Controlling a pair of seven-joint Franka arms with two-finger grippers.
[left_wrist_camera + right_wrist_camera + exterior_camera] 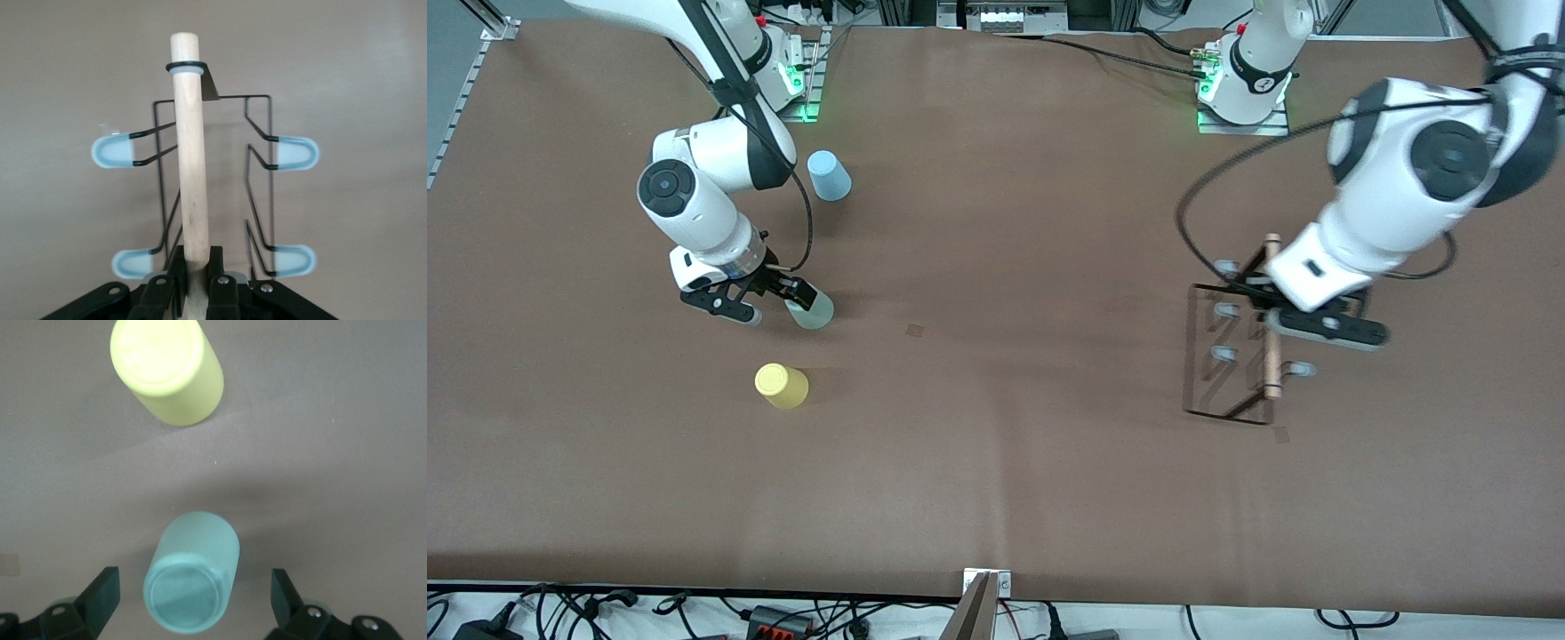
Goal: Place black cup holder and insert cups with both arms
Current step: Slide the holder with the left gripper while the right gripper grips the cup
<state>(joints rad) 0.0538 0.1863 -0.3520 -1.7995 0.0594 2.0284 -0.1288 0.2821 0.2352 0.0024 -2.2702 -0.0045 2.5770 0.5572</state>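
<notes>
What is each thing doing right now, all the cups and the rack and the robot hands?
Black cup holder: upright, held by its wooden rod.
Mint cup: upside down, between open fingers.
Yellow cup: upside down, untouched.
Blue cup: upside down, untouched.
Left end effector: shut on rod.
Right end effector: open.

- The surface (pixel 996 462) is plain matte brown, no pattern.
- The cup holder (pixel 1232 356) is thin black wire with a light wooden rod (pixel 192 167) and pale grey-blue peg tips (pixel 117 152).
- One cup is pale mint-green (pixel 192 572), one is yellow (pixel 782 386), one is light blue (pixel 829 175).
- Both arms are white with black-faced joints; the left hand (pixel 1325 327) and right hand (pixel 772 302) are black.
</notes>
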